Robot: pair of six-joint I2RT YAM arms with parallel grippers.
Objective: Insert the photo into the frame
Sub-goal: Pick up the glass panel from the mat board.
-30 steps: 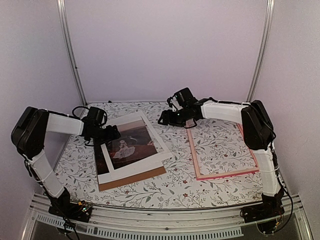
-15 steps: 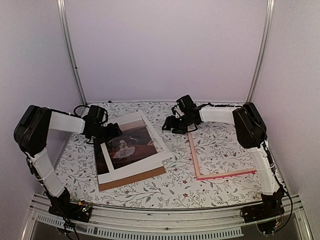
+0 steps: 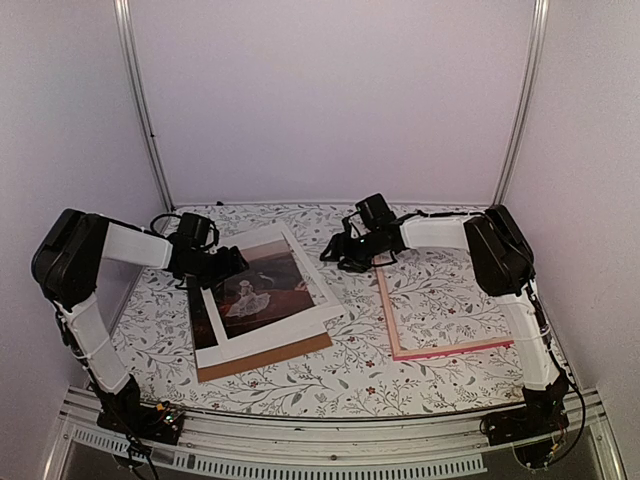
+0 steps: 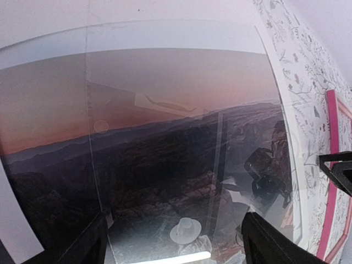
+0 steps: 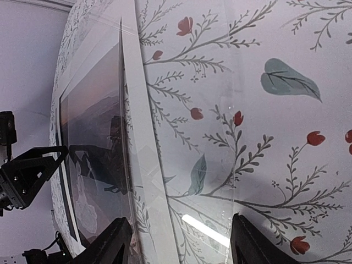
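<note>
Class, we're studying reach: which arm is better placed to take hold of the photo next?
Probably the left. The left pincer hangs open over the photo's far left corner, the print filling its wrist view. The right pincer hangs at the photo's far right edge, nearer the frame.

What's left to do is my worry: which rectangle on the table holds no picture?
The pink frame, on the right: tablecloth shows through it; the photo lies apart, left.

Left arm (image 3: 88,335) and right arm (image 3: 535,340): white-wrapped links, bulky black joint housings. Left hand (image 3: 238,262) and right hand (image 3: 328,252) are black; thin black cables (image 3: 157,221) loop at the wrists.
</note>
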